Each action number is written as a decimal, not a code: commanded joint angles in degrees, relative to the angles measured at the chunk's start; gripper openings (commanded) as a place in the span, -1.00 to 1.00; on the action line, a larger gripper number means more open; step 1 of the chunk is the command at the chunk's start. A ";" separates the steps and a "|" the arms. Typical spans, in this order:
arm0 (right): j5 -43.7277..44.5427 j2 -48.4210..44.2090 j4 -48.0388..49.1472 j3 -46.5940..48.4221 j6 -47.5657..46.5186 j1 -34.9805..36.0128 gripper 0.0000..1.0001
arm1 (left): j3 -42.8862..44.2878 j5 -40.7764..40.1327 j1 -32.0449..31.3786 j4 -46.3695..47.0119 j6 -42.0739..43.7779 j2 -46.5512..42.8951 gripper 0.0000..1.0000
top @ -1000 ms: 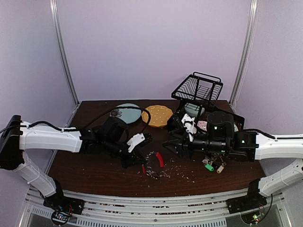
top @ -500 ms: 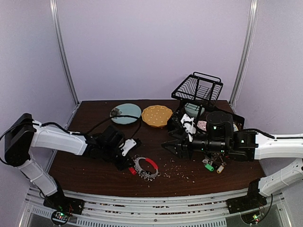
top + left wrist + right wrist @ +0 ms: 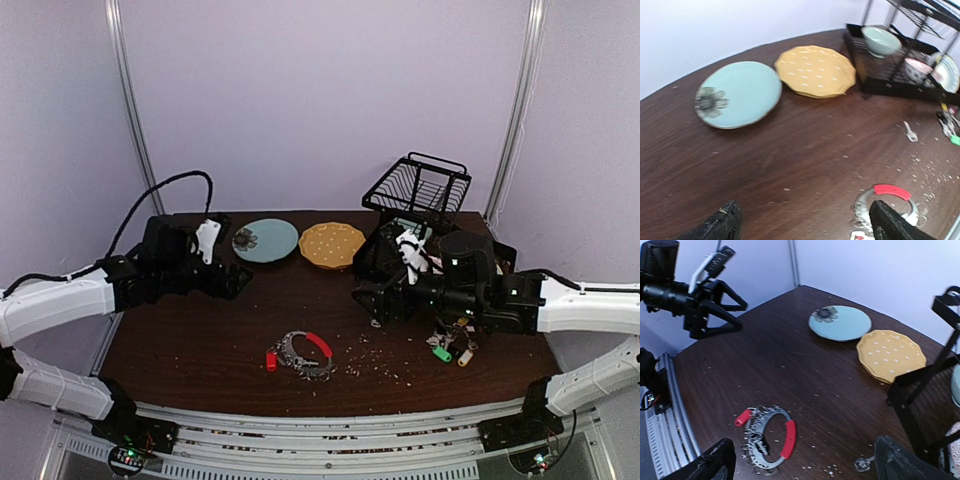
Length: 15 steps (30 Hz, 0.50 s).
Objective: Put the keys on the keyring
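The keyring [image 3: 296, 352] lies flat near the table's front middle, a silvery loop with a red sleeve [image 3: 318, 344]. Several small rings and keys hang on it. A red tag [image 3: 271, 360] lies against its left end. It also shows in the right wrist view [image 3: 760, 435] and the left wrist view [image 3: 867, 202]. One loose silver key [image 3: 910, 132] lies nearer the rack, and it also shows in the right wrist view [image 3: 863, 463]. My left gripper [image 3: 240, 283] is open and empty, raised at the table's left. My right gripper [image 3: 362, 298] is open and empty, right of the keyring.
A teal plate [image 3: 270, 240] and a yellow plate [image 3: 332, 245] lie at the back. A black dish rack [image 3: 415, 190] with bowls stands back right. A bunch with green and yellow tags [image 3: 450, 352] lies under my right arm. Crumbs dot the table.
My left gripper has let go of the keyring and pulled back up and to the left. The keyring now lies on the table. My right gripper shifted slightly right.
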 commanded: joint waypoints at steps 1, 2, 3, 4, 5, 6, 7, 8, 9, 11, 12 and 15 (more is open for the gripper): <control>8.04 -4.05 -1.41 -4.84 8.99 -5.84 1.00 | 1.79 2.52 9.25 -6.61 2.05 -1.78 0.86; 8.89 -5.17 -1.50 -6.48 11.00 -7.53 1.00 | 1.64 1.96 12.02 -6.71 1.50 -2.51 0.88; 9.37 -6.63 -1.74 -8.19 14.13 -9.79 1.00 | 1.26 1.63 14.87 -6.45 0.48 -3.27 0.91; 9.67 -8.27 -2.14 -9.76 16.32 -13.05 1.00 | 0.56 1.07 17.49 -5.92 -1.50 -4.04 0.92; 9.86 -9.96 -2.55 -12.24 18.37 -15.32 1.00 | -1.06 0.30 19.41 -4.67 -3.70 -4.92 0.93; 10.07 -12.01 -2.68 -14.40 20.54 -17.59 1.00 | -2.71 -0.14 21.12 -3.26 -5.80 -5.94 0.94; 10.64 -13.97 -2.49 -16.44 23.02 -19.37 1.00 | -4.88 -1.10 22.36 -2.02 -7.76 -7.09 0.96; 11.41 -16.09 -2.34 -18.58 25.12 -20.80 1.00 | -7.16 -2.73 23.34 -0.60 -9.52 -8.44 0.96; 11.86 -18.13 -2.12 -20.53 26.49 -21.88 1.00 | -9.42 -6.04 23.96 0.48 -10.96 -9.70 0.96; 13.33 -21.67 -1.77 -24.13 27.99 -22.67 1.00 | -12.97 -11.12 25.01 1.34 -13.21 -12.24 0.96; 15.19 -23.15 -2.07 -25.40 29.23 -22.79 1.00 | -13.97 -12.42 25.61 1.21 -14.22 -13.16 0.96; 18.73 -26.12 -2.53 -28.75 32.69 -22.88 1.00 | -15.27 -14.60 26.21 2.32 -14.47 -14.89 0.96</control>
